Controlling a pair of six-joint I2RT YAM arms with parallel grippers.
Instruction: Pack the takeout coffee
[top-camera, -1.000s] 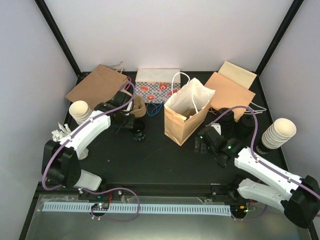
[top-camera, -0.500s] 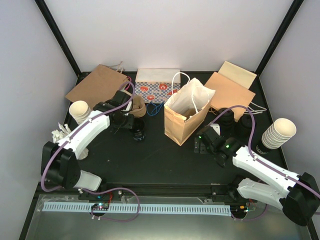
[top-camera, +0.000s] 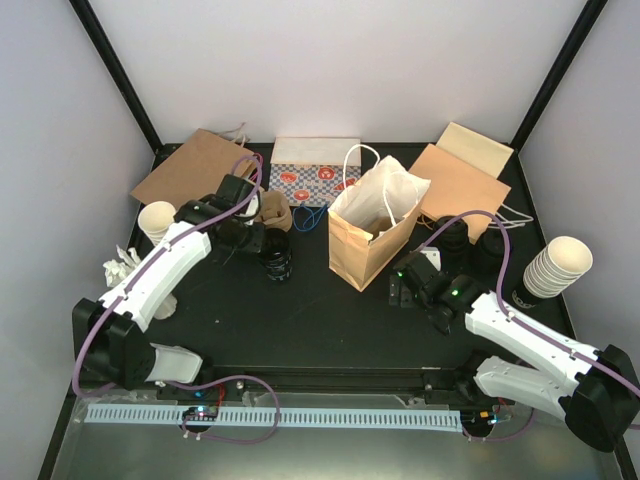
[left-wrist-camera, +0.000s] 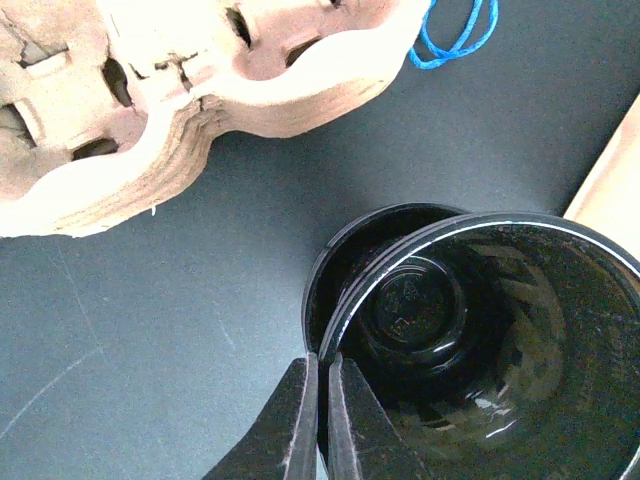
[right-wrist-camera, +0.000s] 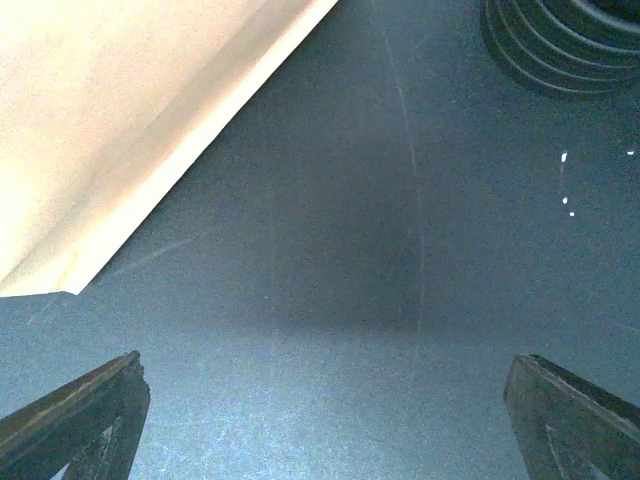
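A black takeout coffee cup (top-camera: 277, 258) sits left of the open paper bag (top-camera: 370, 235). In the left wrist view its shiny rim (left-wrist-camera: 400, 262) fills the lower right, with a second black round (left-wrist-camera: 335, 262) just beneath it. My left gripper (left-wrist-camera: 322, 358) is shut on that rim, one finger inside and one outside; it also shows from above (top-camera: 262, 240). More black cups (top-camera: 470, 245) stand right of the bag. My right gripper (right-wrist-camera: 328, 360) is open wide over bare table, near the bag's front right corner (top-camera: 400, 285).
Brown pulp carriers (left-wrist-camera: 180, 90) lie just behind the held cup, beside a blue string (left-wrist-camera: 455, 35). Cream cup stacks stand far left (top-camera: 160, 222) and far right (top-camera: 555, 268). Flat brown bags (top-camera: 195, 170) (top-camera: 460, 180) and a patterned box (top-camera: 315, 175) line the back.
My left gripper closed fully on the cup's rim, then rose a little with the cup. The right arm stayed almost still.
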